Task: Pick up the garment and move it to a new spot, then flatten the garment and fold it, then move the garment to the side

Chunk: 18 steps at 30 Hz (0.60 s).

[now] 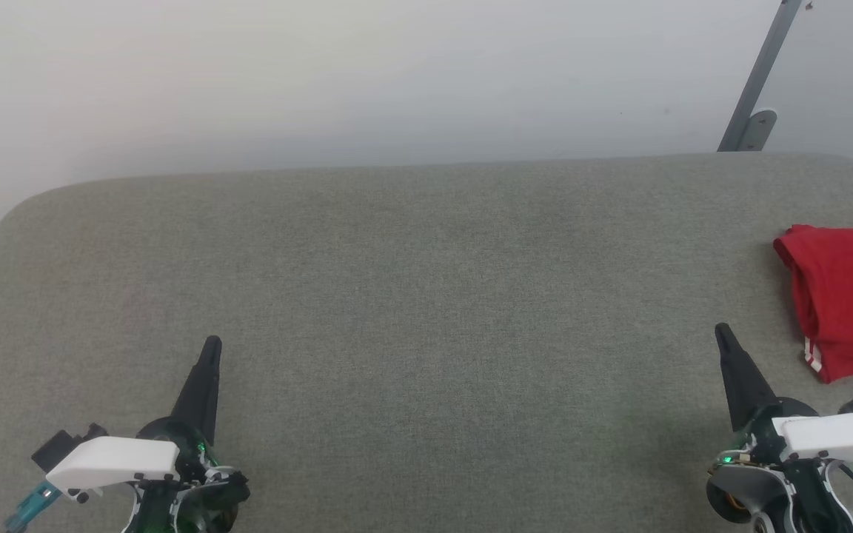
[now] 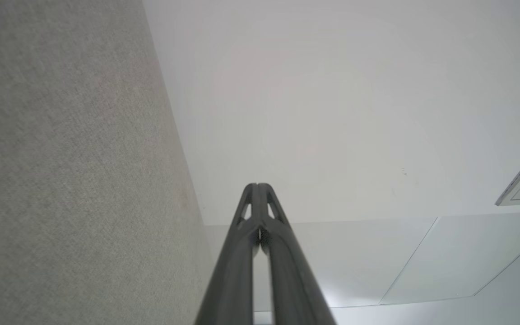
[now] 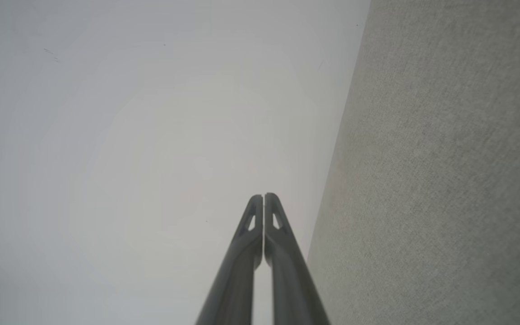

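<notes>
The red garment (image 1: 848, 296) lies folded at the right edge of the grey padded table (image 1: 426, 296), partly cut off by the head view's border; a bit of red-white stripe trim shows at its near corner. My right gripper (image 1: 723, 331) is shut and empty, to the left of and slightly nearer than the garment, apart from it. My left gripper (image 1: 212, 343) is shut and empty at the lower left, far from the garment. In the wrist views each gripper's tips (image 2: 257, 185) (image 3: 264, 195) meet with nothing between them.
A pale wall (image 1: 323, 74) rises behind the table's far edge. A grey metal strut (image 1: 756, 81) leans against it at the back right. The table's rounded back-left corner (image 1: 19, 211) drops off to the floor.
</notes>
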Tool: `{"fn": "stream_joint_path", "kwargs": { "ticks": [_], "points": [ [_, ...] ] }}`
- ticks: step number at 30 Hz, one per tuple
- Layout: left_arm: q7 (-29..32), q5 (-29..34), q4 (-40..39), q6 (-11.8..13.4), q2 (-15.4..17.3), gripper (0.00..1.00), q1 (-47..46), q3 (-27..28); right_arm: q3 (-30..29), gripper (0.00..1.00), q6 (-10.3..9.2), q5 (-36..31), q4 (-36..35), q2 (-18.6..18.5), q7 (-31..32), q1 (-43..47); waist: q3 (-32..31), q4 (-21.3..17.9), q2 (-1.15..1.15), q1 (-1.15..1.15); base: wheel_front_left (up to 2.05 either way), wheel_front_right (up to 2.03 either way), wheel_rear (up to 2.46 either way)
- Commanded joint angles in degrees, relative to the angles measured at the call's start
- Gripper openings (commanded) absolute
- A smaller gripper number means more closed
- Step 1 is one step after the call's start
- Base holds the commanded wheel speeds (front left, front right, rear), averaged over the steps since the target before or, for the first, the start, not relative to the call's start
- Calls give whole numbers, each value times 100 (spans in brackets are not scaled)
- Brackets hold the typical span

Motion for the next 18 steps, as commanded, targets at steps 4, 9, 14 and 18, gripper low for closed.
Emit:
{"fn": "stream_joint_path", "kwargs": {
  "ticks": [4, 9, 14, 18],
  "points": [
    [16, -19, -12, -14, -14, 0, -64, -1, -1, 0, 0, 24, -15, 19, 14, -28, 0, 0, 0, 0, 0, 0, 0],
    [16, -19, -12, -14, -14, 0, -64, -1, -1, 0, 0, 24, -15, 19, 15, -28, 0, 0, 0, 0, 0, 0, 0],
    [16, -19, -12, -14, -14, 0, -64, -1, -1, 0, 0, 24, -15, 19, 14, -28, 0, 0, 0, 0, 0, 0, 0],
    [16, -19, -12, -14, -14, 0, -64, -1, -1, 0, 0, 24, -16, 19, 13, -28, 0, 0, 0, 0, 0, 0, 0]
  ]
}}
